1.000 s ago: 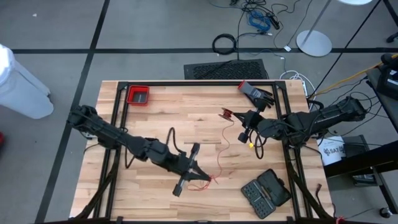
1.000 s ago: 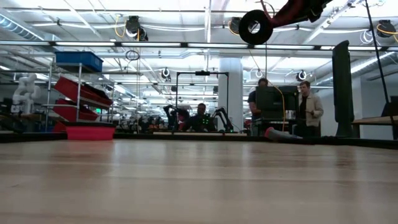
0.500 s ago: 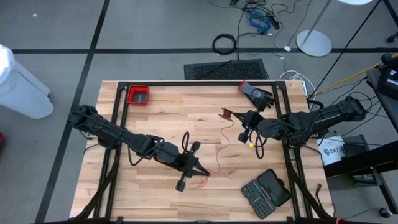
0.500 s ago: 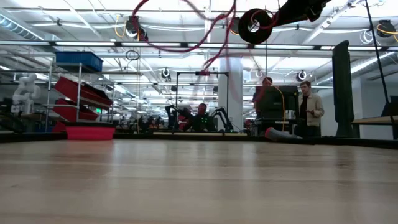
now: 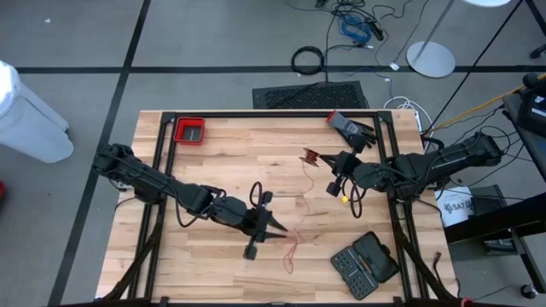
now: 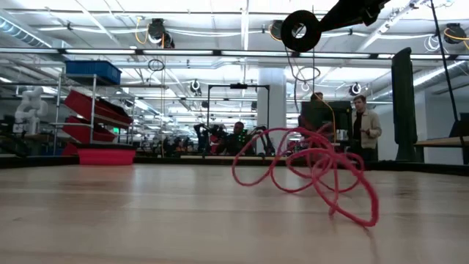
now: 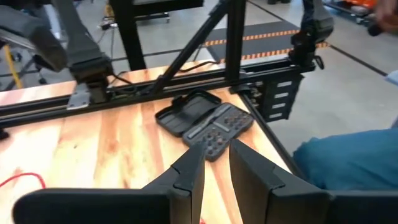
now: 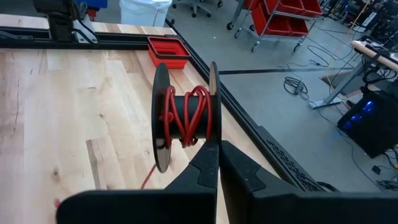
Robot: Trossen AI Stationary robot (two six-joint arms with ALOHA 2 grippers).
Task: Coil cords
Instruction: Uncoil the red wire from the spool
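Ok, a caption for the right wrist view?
Right hand shut on black spool wound with thin red cord.

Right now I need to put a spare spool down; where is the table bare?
Bare wood lies between the red bin and the left end effector. Crowded: the red cord, the black case, and the spool at the right end effector.

The red cord (image 6: 315, 172) winds on a black spool (image 8: 185, 116), over a pale striped-plank wooden table (image 5: 222, 162) carrying a red bin (image 5: 189, 130).
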